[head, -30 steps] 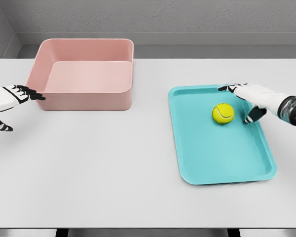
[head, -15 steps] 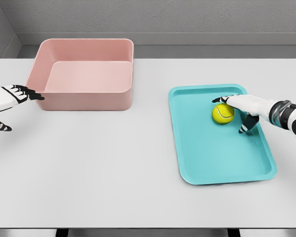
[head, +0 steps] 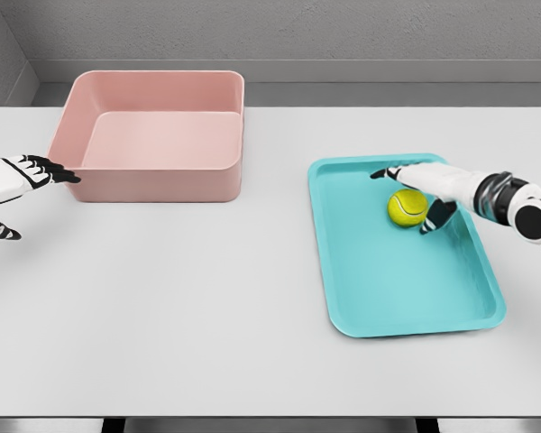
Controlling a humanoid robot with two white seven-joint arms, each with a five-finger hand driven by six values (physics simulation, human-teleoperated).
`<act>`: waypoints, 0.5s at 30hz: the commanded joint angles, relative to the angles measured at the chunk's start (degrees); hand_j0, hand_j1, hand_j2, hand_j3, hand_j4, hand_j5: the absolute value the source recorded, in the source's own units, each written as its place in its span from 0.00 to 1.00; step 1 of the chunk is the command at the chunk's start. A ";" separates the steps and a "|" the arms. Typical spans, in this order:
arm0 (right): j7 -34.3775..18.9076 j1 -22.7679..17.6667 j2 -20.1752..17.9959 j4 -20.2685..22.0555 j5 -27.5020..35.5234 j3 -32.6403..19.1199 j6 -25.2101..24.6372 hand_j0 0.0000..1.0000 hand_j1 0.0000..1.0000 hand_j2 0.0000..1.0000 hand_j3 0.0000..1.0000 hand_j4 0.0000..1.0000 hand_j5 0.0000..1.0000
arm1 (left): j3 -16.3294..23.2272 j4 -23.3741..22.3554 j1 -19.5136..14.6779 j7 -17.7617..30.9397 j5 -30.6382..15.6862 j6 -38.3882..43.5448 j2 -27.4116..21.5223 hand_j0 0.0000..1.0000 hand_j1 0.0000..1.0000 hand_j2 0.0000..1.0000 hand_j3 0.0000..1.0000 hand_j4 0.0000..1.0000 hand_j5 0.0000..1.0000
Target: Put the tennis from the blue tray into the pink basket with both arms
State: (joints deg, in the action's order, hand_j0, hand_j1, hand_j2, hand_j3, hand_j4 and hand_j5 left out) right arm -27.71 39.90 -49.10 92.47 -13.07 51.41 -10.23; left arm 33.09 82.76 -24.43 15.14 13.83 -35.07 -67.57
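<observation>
Item: yellow-green felt tennis ball (head: pixel 408 207). It lies in the far half of the shallow turquoise plastic tray (head: pixel 379 298), on the right of the white tabletop (head: pixel 207 307). I log it as not yet lifted.

Item: right hand (head: pixel 433 188). It reaches in over the tray's far right side and arches over the ball. The long fingers (head: pixel 385 173) stretch past the ball's top, and the thumb points down by its right flank. The hand is spread, not clenched; I cannot tell whether any finger touches the ball. I count nothing as held.

Item: left hand (head: pixel 22 176). It hovers at the table's left edge, just beside the left wall of the square pink plastic basket (head: pixel 158 185). Its dark fingertips point towards that wall, loosely extended and carrying nothing.

Item: basket interior. Nothing shows inside it.

Progress, by my reckoning: only the reach is done. The grasp, the carry across the table, any handover to the left hand, and the drop into the basket all remain.
</observation>
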 commanded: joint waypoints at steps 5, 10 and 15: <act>0.11 0.00 0.06 -1.06 -0.03 1.50 -0.05 1.00 1.00 1.00 1.00 1.00 1.00 | -0.04 0.13 0.00 -0.03 -0.38 0.07 -0.54 1.00 1.00 1.00 1.00 1.00 1.00; 0.11 -0.09 0.06 -0.97 -0.03 1.59 0.04 0.67 0.67 0.67 0.67 0.67 0.67 | -0.22 1.62 0.88 -0.03 -0.38 0.07 -1.69 1.00 1.00 1.00 1.00 1.00 1.00; 0.11 -0.09 0.06 -0.89 -0.03 2.20 0.04 0.64 0.64 0.64 0.64 0.64 0.64 | -0.22 1.80 1.23 -0.03 -0.38 0.07 -2.04 1.00 1.00 1.00 1.00 1.00 1.00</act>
State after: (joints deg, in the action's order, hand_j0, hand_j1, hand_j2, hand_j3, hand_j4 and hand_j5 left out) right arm -27.58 39.81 -49.01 91.56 -13.20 53.45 -10.20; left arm 32.92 84.39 -23.20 15.14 13.80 -35.07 -69.30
